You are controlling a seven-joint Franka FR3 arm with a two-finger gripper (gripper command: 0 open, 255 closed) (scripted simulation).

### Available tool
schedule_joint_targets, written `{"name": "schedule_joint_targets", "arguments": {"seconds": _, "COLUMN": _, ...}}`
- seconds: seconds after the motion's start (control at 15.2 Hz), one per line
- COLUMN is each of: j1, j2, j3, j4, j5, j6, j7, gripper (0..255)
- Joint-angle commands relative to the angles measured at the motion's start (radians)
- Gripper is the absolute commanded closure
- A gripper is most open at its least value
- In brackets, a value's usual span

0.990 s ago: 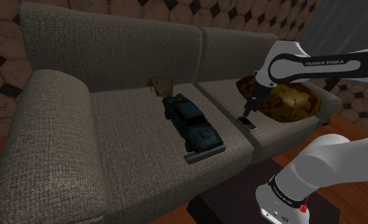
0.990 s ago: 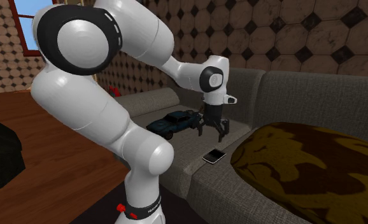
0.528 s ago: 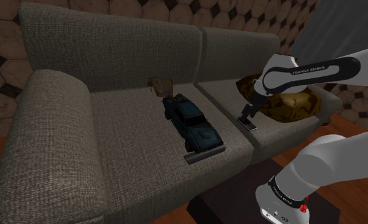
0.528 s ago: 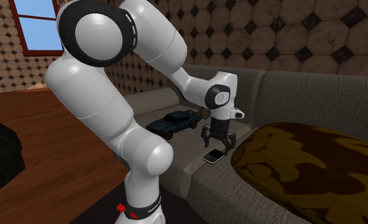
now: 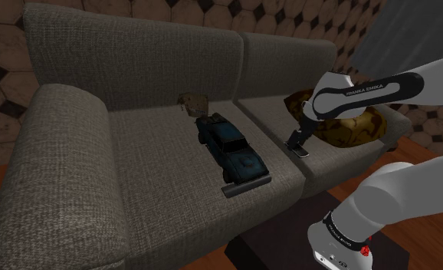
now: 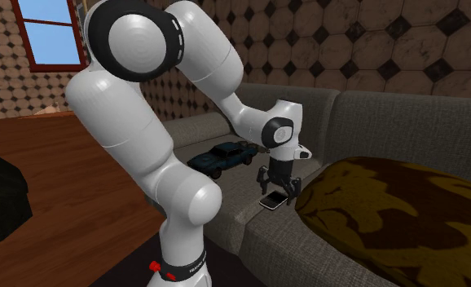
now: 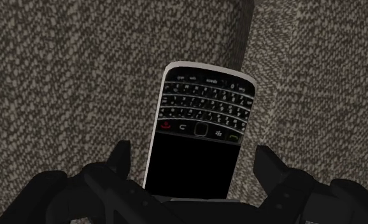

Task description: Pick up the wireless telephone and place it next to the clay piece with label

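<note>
The wireless telephone (image 7: pixel 202 137) is black with a keypad and a pale rim. It lies flat on the grey sofa seat (image 5: pixel 151 184), close to the seam between the two cushions. My gripper (image 7: pixel 195 168) hangs just above it, open, one finger on each side of the screen end and neither touching. From the shoulder view the gripper (image 5: pixel 295 142) covers part of the phone (image 5: pixel 300 151). Across the room, the gripper (image 6: pixel 276 189) sits right over the phone (image 6: pixel 270 201). The brown clay piece (image 5: pixel 193 103) with a label stands at the back of the seat, behind a toy car.
A blue toy car (image 5: pixel 231 146) on a dark base lies lengthwise between the clay piece and the seat's front edge; it also shows as the car (image 6: pixel 222 155). A brown and yellow patterned cushion (image 5: pixel 350 123) rests just beyond the phone. Wooden floor (image 6: pixel 63 171) lies before the sofa.
The arm has lowered the open gripper from well above the seat down to just over the phone. The phone, car and clay piece have not moved.
</note>
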Motion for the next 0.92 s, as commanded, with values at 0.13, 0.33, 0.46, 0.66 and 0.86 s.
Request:
{"name": "schedule_joint_targets", "arguments": {"seconds": 0.13, "j1": 0.000, "j2": 0.000, "j3": 0.000, "j4": 0.000, "j5": 0.000, "j6": 0.001, "j7": 0.000, "gripper": 0}}
{"name": "schedule_joint_targets", "arguments": {"seconds": 0.33, "j1": 0.000, "j2": 0.001, "j3": 0.000, "j4": 0.000, "j5": 0.000, "j6": 0.001, "j7": 0.000, "gripper": 255}}
{"name": "schedule_joint_targets", "arguments": {"seconds": 0.46, "j1": 0.000, "j2": 0.001, "j3": 0.000, "j4": 0.000, "j5": 0.000, "j6": 0.001, "j7": 0.000, "gripper": 255}}
{"name": "schedule_joint_targets", "arguments": {"seconds": 0.66, "j1": 0.000, "j2": 0.001, "j3": 0.000, "j4": 0.001, "j5": 0.000, "j6": 0.001, "j7": 0.000, "gripper": 255}}
{"name": "schedule_joint_targets", "arguments": {"seconds": 0.86, "j1": -0.001, "j2": -0.012, "j3": 0.003, "j4": 0.006, "j5": 0.000, "j6": -0.017, "j7": 0.002, "gripper": 255}}
